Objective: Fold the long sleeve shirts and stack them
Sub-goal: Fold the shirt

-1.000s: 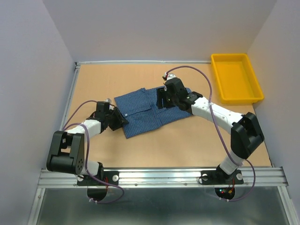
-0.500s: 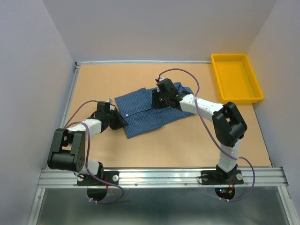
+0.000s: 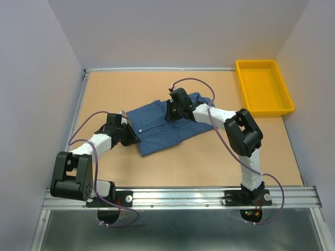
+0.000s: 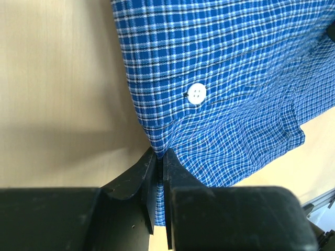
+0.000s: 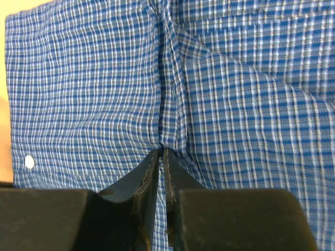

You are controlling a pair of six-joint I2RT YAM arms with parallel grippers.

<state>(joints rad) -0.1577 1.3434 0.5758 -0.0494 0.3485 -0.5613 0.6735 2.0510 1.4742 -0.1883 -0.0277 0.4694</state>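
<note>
One long sleeve shirt point(image 3: 157, 128), blue check cloth with white buttons, lies partly folded in the middle of the table. My left gripper point(image 3: 131, 137) sits at its left edge and is shut on a corner of the cloth point(image 4: 157, 151), which is pinched between the jaws just below a white button point(image 4: 197, 93). My right gripper point(image 3: 171, 112) is at the middle of the shirt, in from its far edge. It is shut on a raised ridge of the shirt point(image 5: 162, 144).
A yellow bin point(image 3: 263, 87) stands at the back right corner. White walls close in the table on the left, back and right. A metal rail point(image 3: 178, 196) runs along the near edge by the arm bases.
Both grippers have closed on the shirt. The right gripper has moved left and down onto the middle of the shirt, and its arm has folded closer in.
</note>
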